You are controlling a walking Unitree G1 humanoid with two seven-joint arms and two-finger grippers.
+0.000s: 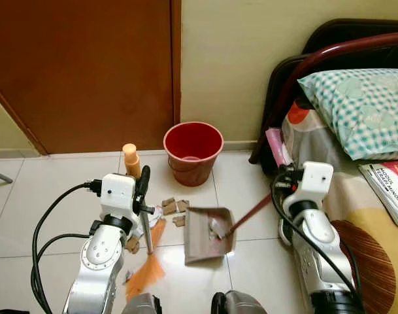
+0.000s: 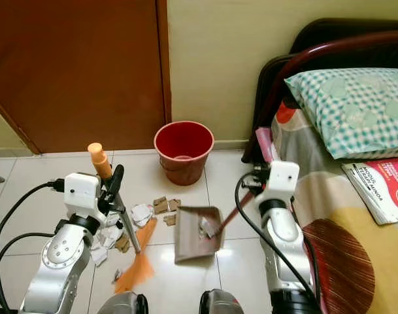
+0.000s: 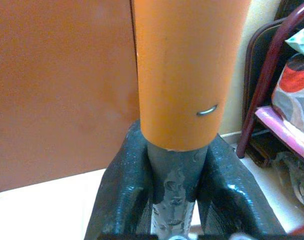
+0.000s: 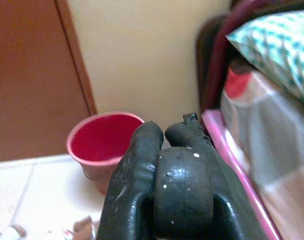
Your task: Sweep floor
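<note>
**Sweeping scraps toward the dustpan by the red bucket**

Head views: left gripper (image 1: 144,190) clamps the broom (image 1: 146,261), bristles among scraps (image 2: 165,205) before the red bucket (image 1: 193,152); the dustpan (image 1: 208,234), already holding some paper, lies just beside them, angled to receive.

Left wrist view: fingers (image 3: 127,190) pinch the broom's grey shaft.

Right wrist view: right gripper (image 4: 174,150) is closed on the dustpan's black handle end; the bucket looks empty.

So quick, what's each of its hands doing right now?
Left gripper: shut on the broom.
Right gripper: shut on the dustpan handle.
</note>
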